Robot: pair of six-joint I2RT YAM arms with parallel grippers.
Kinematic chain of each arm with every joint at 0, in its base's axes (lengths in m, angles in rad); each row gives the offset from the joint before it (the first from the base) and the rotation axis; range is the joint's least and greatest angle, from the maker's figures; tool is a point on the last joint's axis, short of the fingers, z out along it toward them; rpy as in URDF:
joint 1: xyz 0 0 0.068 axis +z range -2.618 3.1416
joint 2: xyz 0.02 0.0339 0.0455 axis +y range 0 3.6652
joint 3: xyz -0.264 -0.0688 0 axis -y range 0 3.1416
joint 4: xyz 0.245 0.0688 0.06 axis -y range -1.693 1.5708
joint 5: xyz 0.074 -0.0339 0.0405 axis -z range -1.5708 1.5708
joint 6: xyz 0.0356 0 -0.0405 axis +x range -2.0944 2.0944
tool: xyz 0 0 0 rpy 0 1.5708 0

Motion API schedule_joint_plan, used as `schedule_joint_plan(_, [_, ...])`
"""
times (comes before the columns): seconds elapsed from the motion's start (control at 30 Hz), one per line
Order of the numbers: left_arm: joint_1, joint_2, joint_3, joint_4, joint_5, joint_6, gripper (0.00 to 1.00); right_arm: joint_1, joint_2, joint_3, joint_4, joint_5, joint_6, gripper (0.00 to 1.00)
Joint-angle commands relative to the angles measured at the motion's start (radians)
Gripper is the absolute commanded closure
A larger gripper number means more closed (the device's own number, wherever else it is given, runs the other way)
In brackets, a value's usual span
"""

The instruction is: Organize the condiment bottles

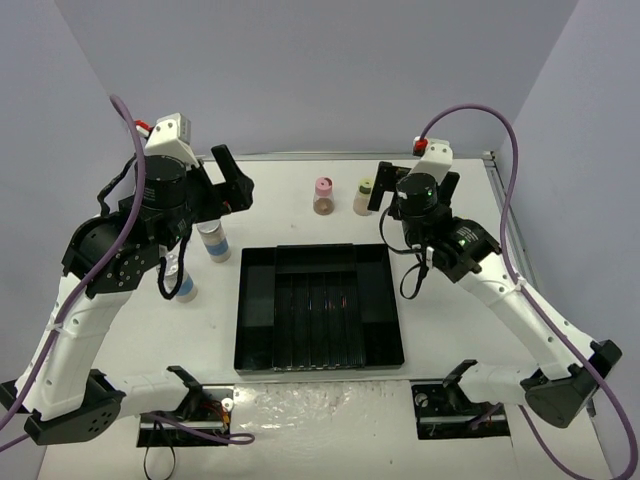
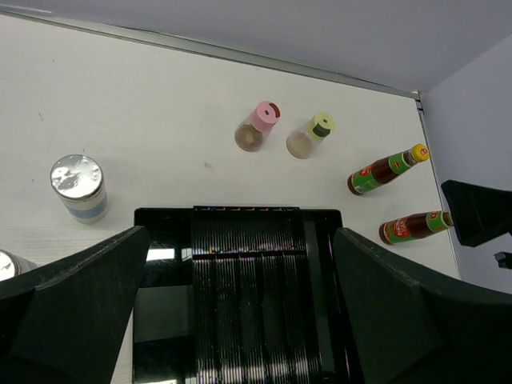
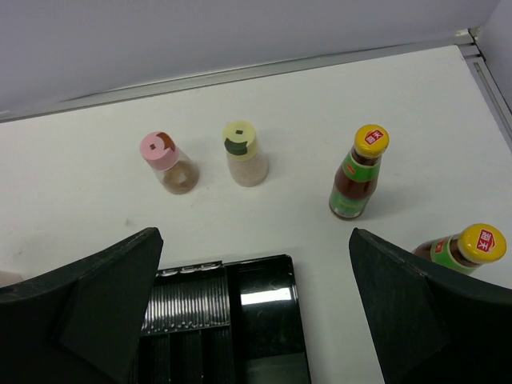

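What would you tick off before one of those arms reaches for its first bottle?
1. Left tool open, empty: ok.
2. Right tool open, empty: ok.
3. Black tray holds no bottles: ok.
4. Pink-capped bottle and yellow-green-capped bottle upright, apart: ok.
5. Far orange-capped bottle upright: ok; near orange-capped bottle, partly hidden: cannot tell.
6. Far silver-lidded shaker upright: ok; near silver-lidded shaker, mostly hidden: cannot tell.

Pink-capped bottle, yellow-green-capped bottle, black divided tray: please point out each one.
Pink-capped small bottle (image 3: pixel 161 150): right wrist view, cap.
Yellow-green-capped small bottle (image 3: pixel 240 138): right wrist view, cap.
Black divided plastic tray (image 1: pixel 256 300): top external view, bare left compartment.
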Motion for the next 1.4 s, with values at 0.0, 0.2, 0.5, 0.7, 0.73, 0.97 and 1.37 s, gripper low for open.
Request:
schedule_joint_plan(0.0, [0.003,0.008,0.018,0.039,-0.035,0.05,0.03,-0.109,0.091,0.091,0.072,-0.072,-0.007,0.0])
schedule_joint_plan(0.2, [0.02,0.018,0.013,0.025,-0.046,0.072,0.03,-0.215,0.202,0.217,0.065,-0.162,-0.018,0.0])
schedule_joint_plan(0.5, [0.044,0.014,-0.032,0.04,-0.018,0.076,0.03,-0.435,0.328,0.247,0.013,-0.211,0.038,0.01])
schedule_joint_plan(0.7, [0.061,0.003,-0.058,0.058,-0.01,0.087,0.03,-0.447,0.42,0.208,0.022,-0.2,0.033,0.08])
schedule_joint_plan(0.73, [0.063,0.002,-0.059,0.058,-0.008,0.087,0.03,-0.448,0.429,0.199,0.029,-0.201,0.032,0.08])
schedule_joint_plan(0.97, [0.082,-0.008,-0.093,0.079,0.014,0.09,0.03,-0.449,0.472,0.179,0.05,-0.164,0.035,0.09])
schedule_joint_plan(1.37, [0.126,-0.035,-0.143,0.095,0.061,0.081,0.03,-0.451,0.51,0.132,0.06,-0.143,0.052,0.16])
